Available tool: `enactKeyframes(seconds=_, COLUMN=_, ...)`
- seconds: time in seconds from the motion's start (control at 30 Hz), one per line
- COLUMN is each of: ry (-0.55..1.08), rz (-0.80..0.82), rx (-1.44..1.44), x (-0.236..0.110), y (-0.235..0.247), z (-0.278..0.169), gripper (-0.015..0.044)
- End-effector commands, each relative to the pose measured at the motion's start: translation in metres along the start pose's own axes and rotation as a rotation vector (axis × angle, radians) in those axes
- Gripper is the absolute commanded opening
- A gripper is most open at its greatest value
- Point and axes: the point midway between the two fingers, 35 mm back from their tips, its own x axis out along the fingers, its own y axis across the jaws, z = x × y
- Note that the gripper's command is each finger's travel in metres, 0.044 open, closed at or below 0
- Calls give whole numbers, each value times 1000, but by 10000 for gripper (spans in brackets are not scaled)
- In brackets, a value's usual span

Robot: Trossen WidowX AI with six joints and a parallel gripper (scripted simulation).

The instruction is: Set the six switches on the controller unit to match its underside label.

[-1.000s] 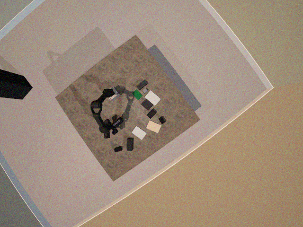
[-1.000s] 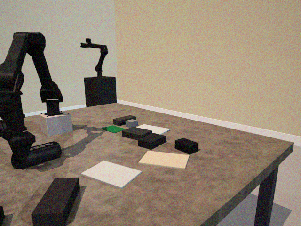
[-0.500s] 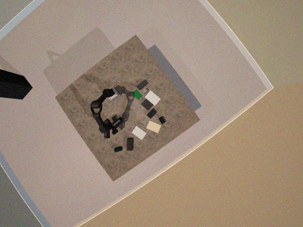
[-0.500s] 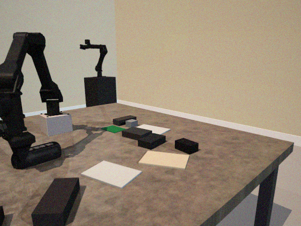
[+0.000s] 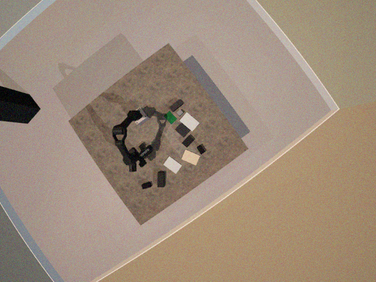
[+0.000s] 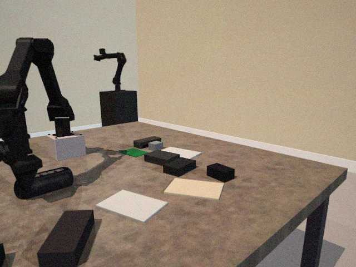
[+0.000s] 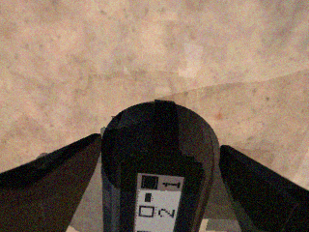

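We see the controller unit (image 7: 154, 155) in the lower middle of the wrist view, turned so that its underside label (image 7: 157, 203) faces the camera. On the label, square 1 is filled and square 2 is empty; the rest runs off the bottom edge. The gripper (image 7: 159, 145) is closed on the unit's sides. One dark finger (image 7: 48, 169) comes in from the lower left and the other from the lower right.

In the exterior view the unit (image 6: 47, 178) lies low over the bench (image 6: 258, 201) at the left edge of the frame, at the end of the black arm (image 6: 17, 94). We cannot tell whether it touches the surface. From the top view it sits left of the centre of the bench (image 5: 182, 197), in the gripper (image 5: 138, 154).

Just right of the unit in the exterior view lies a white plate (image 6: 132, 204), and beyond it a cream plate (image 6: 194, 188). Behind these stand three black blocks (image 6: 220, 171), (image 6: 179, 166), (image 6: 161, 156). Further back are a green plate (image 6: 133, 152), a small grey cube (image 6: 155, 145) and a second white plate (image 6: 181, 152). A long black block (image 6: 67, 238) lies at the lower left. The arm rises from a pale pedestal (image 6: 66, 146).
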Motion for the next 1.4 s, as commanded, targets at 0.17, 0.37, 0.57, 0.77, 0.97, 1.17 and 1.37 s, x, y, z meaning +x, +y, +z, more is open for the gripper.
enactKeyframes(seconds=0.17, ry=1, rz=4, rx=1, x=-6, y=1, z=-2, gripper=336)
enactKeyframes(seconds=0.37, ry=1, rz=4, rx=1, x=-10, y=1, z=-3, gripper=336)
enactKeyframes(seconds=0.57, ry=1, rz=4, rx=1, x=-15, y=1, z=-5, gripper=336)
enactKeyframes(seconds=0.77, ry=1, rz=4, rx=1, x=-20, y=1, z=-7, gripper=336)
enactKeyframes(seconds=0.97, ry=1, rz=4, rx=1, x=-24, y=1, z=-9, gripper=336)
enactKeyframes(seconds=1.17, ry=2, rz=4, rx=1, x=-29, y=1, z=-11, gripper=336)
enactKeyframes(seconds=1.37, ry=2, rz=4, rx=1, x=-33, y=1, z=-14, gripper=336)
